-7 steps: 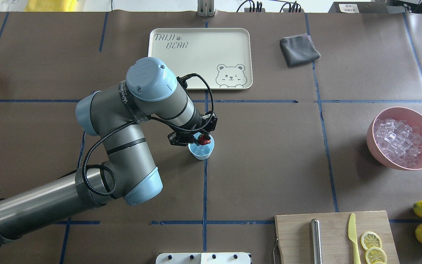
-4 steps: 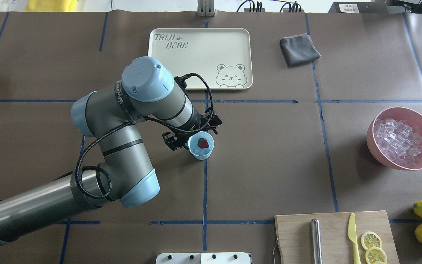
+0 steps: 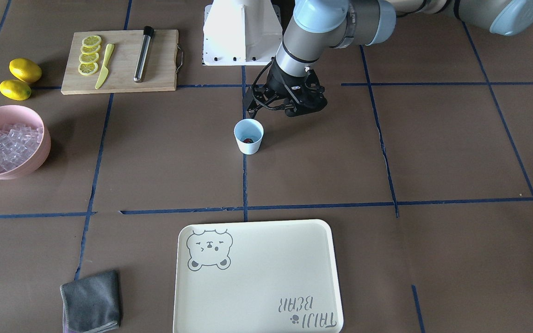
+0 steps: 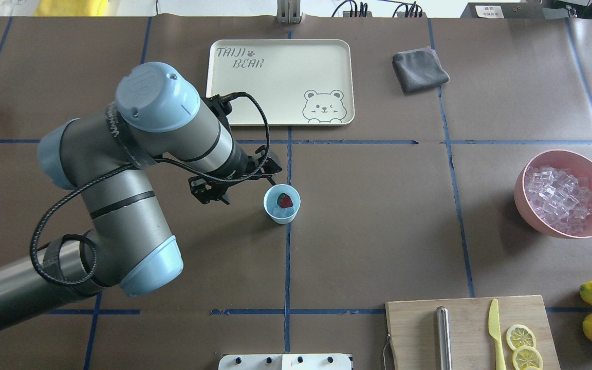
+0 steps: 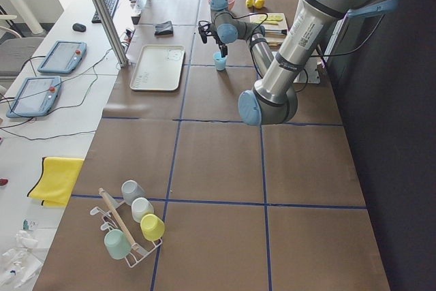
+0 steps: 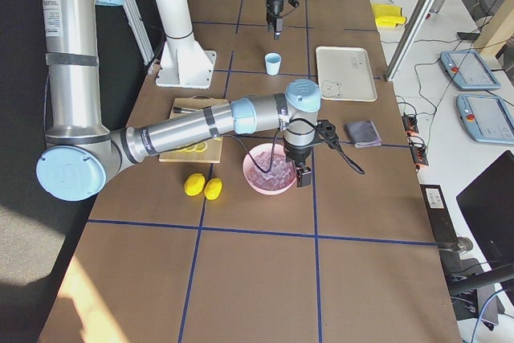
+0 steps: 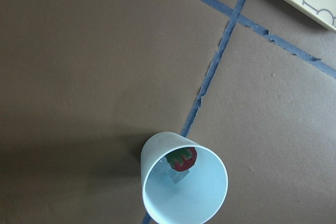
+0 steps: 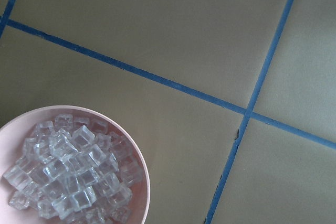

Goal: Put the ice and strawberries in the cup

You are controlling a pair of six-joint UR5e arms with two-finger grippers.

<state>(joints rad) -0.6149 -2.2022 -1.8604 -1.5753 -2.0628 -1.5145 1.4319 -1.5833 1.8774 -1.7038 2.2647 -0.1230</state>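
cup (image 4: 281, 204) upright mid-desk (image 4: 378, 241), on a blue tape line. strawberry (image 4: 286, 200) is inside it, with ice (image 4: 277, 210) cubes alongside. Left end effector (image 4: 238, 181) is just beside the cup, off its rim, jaws spread wide, holding nothing.

Reads as the berry drop done, with both ingredients in. Next, my call: the left arm clears out. More ice comes from the pink bowl (image 4: 520, 180) only if wanted.

Left wrist view shows the berry's green top and a cube by it; the front view gives only a dark speck. Right end effector (image 6: 303, 173) shows only in the exterior right view, over the bowl, and it's open. Overhead misses that arm entirely.
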